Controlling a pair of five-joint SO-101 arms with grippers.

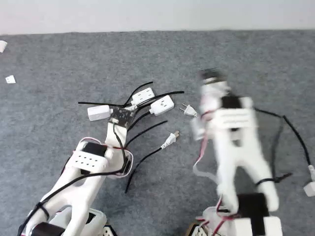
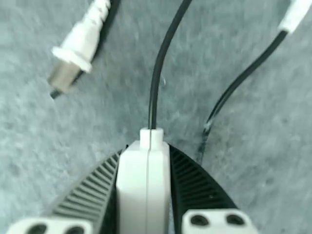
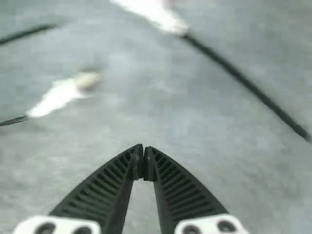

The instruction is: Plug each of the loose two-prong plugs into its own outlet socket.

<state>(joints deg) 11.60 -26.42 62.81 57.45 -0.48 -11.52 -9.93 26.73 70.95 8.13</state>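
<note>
My left gripper (image 2: 147, 153) is shut on a white block (image 2: 144, 180) with a black cord, which looks like an outlet socket. In the high view this gripper (image 1: 123, 117) sits among three white sockets (image 1: 101, 112) (image 1: 142, 95) (image 1: 162, 104) on the grey mat. One loose two-prong plug (image 1: 188, 110) lies right of them, and another plug (image 1: 170, 140) lies nearer the arms. In the left wrist view, a plug (image 2: 73, 53) lies on the mat ahead. My right gripper (image 3: 143, 156) is shut on nothing above the mat, with a blurred plug (image 3: 63, 92) ahead of it.
Black cords (image 1: 147, 130) fan out across the mat between the arms. A black cable (image 1: 295, 132) runs to a white connector (image 1: 310, 187) at the right edge. Two small white pieces (image 1: 10, 79) lie far left. The wall (image 1: 157, 14) bounds the back.
</note>
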